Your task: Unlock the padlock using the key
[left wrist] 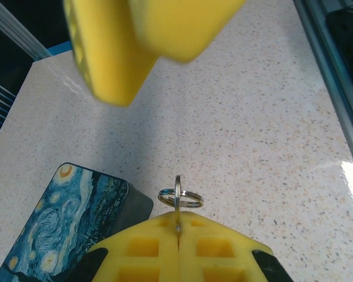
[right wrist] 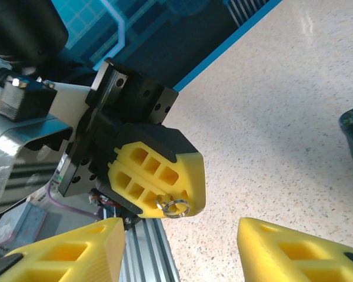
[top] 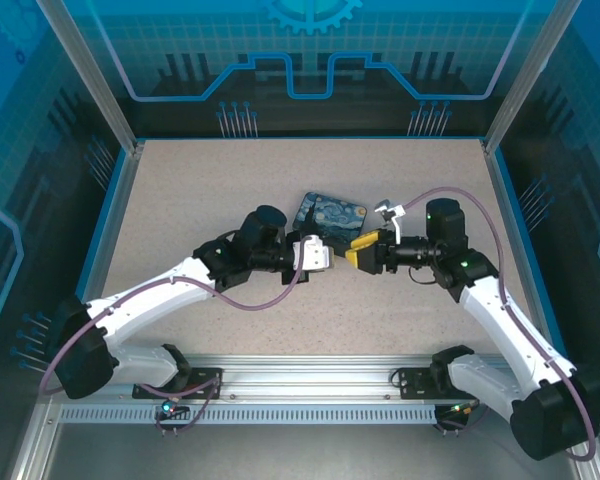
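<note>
Your left hand [left wrist: 177, 230] is clamped shut on key ring [left wrist: 180, 198]. Ring pokes from fingertips; key blade buried in grip, you can't tell. Right hand [top: 352, 252] faces it, fingers spread, empty. Tin [left wrist: 53, 229] lies on counter [left wrist: 253, 117] beside left hand, lid closed, contents hidden.

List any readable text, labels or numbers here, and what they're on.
No readable text or numbers.
tin: swirl painting, no lettering.
back panel: gear and line graphics, no words.
key ring pinched in the left hand: too small to read any stamp.
</note>
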`<state>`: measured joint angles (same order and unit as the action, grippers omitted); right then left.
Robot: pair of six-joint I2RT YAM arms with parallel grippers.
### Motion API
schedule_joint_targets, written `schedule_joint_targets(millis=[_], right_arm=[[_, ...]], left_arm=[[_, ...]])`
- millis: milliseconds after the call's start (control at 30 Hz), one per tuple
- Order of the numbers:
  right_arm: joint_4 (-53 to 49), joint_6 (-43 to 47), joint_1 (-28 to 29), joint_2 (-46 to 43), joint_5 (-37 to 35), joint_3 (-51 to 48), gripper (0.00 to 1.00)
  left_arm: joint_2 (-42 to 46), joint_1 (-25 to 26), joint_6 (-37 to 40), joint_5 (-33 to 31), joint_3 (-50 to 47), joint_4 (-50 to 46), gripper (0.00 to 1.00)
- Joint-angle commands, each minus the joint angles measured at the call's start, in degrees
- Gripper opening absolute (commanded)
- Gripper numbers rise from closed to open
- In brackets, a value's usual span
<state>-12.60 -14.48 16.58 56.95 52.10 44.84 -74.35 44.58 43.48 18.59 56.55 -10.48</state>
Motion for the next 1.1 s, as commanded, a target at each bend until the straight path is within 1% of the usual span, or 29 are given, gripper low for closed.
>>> schedule_joint_targets(millis=[0,233,533,733,933,1067], right_arm=[[-2.25,3.07,2.37,2.02,2.73,2.97,0.52],[-2.34,4.16,6.36,5.88,1.87,4.35,0.49],[-2.77,4.58,9.16,6.38,-0.12,3.25,0.42],[-3.69,4.54,9.48,6.48,-1.95,2.9,0.34],[-5.87,5.68,9.92,7.47,-2.24,3.74,0.28],[-6.43,6.04,10.09,7.49,-3.13,3.82,0.19]], left_arm=[[0.43,0.6,3.8,2.5,2.32,-5.0,0.0],[0.45,1.13,4.5,2.17,2.29,-4.62,0.0],[0.35,1.39,4.24,1.9,2.03,-4.02,0.0],[0.39,1.39,4.31,1.8,1.98,-3.85,0.0],[0.43,1.39,4.16,1.78,1.93,-3.85,0.0],[0.43,1.41,4.1,1.8,1.89,-3.85,0.0]])
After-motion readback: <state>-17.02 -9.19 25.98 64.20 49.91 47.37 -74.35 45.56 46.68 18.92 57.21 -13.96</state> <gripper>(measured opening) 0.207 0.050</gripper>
